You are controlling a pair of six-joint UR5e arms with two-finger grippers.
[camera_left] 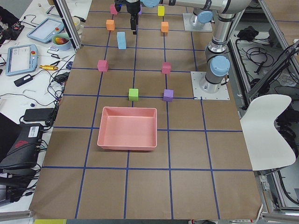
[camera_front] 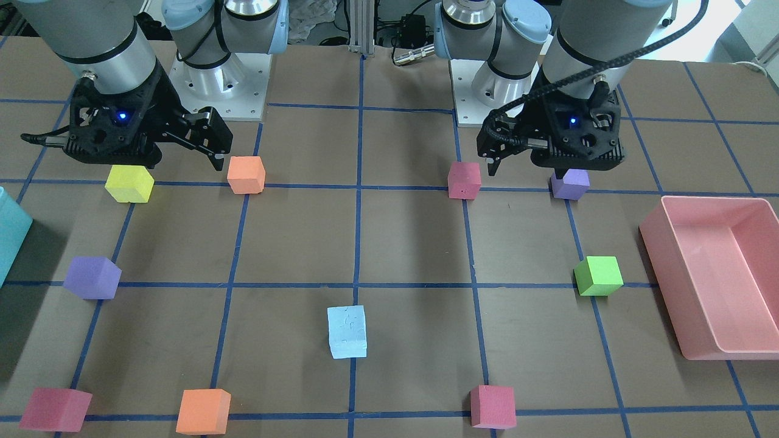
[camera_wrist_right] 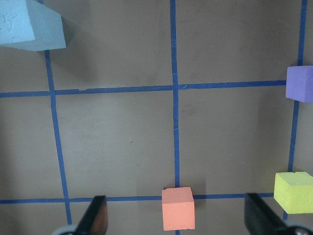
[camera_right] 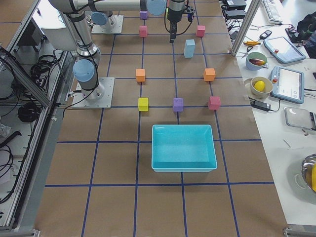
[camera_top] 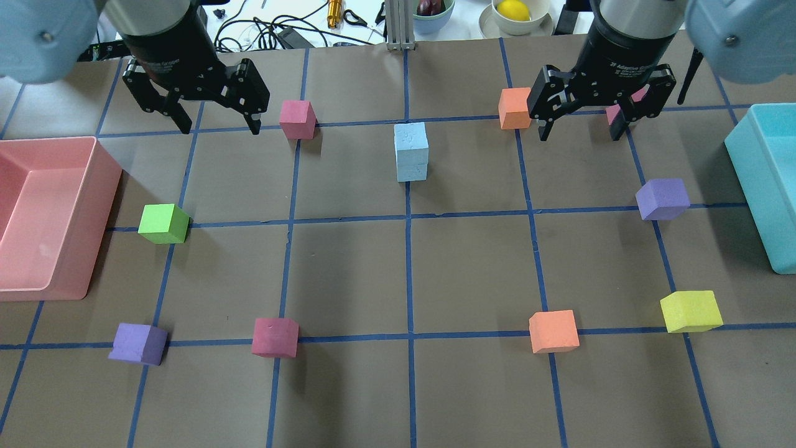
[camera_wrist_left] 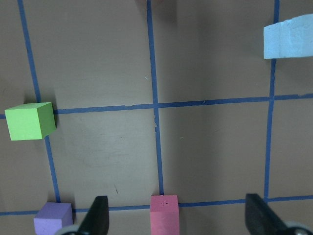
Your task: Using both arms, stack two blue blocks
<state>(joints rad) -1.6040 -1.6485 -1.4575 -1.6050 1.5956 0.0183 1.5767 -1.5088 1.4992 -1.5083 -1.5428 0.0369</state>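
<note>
Pink bin [camera_left: 126,145] far left, teal bin [camera_right: 183,167] far right, blue blocks [camera_top: 411,152] stacked between, left tool [camera_top: 219,127] splayed, right tool [camera_top: 579,132] splayed

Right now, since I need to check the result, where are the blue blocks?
In the overhead view the blue blocks stand stacked on the centre tape line, between a pink block on the left and an orange block on the right.

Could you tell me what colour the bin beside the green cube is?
Pink; the bin shows best in the exterior left view.
</note>
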